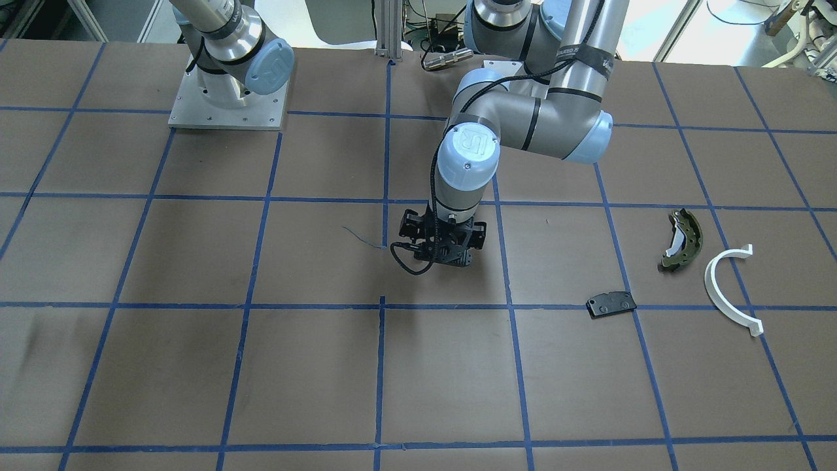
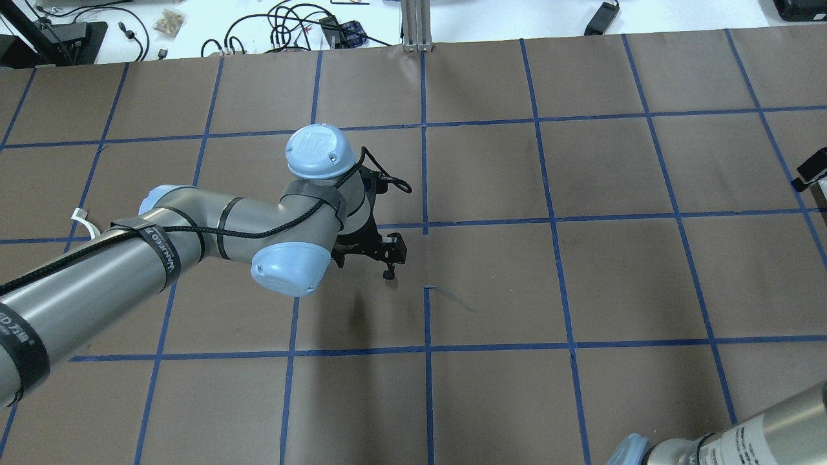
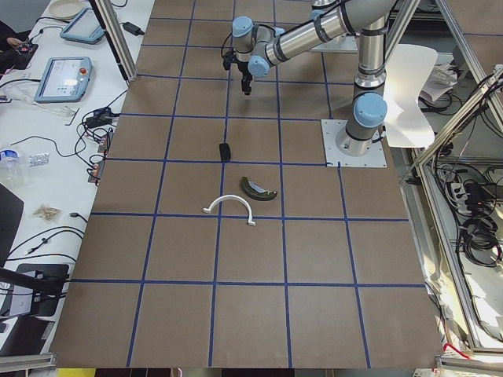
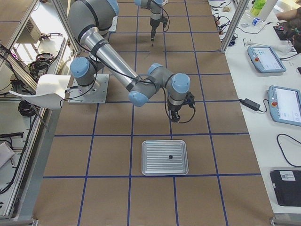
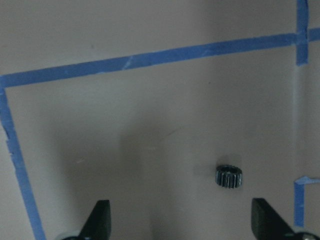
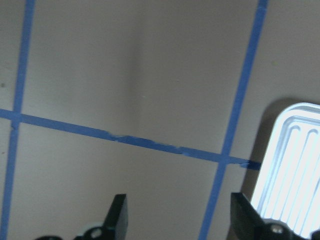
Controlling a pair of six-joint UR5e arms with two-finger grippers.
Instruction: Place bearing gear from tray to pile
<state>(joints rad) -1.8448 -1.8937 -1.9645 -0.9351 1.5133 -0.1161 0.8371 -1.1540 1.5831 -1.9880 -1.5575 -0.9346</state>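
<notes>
Brown taped worktop held the bearing gear beneath the left tool, jaws apart; the right tool gaped empty too. Pickup looked next: lower, centre, clamp, carry to the pile.

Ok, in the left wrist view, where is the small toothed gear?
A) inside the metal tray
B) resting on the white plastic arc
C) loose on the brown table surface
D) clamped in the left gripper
C: the gear lies by itself on the brown table, ahead of the open left gripper and touching neither finger.
</notes>
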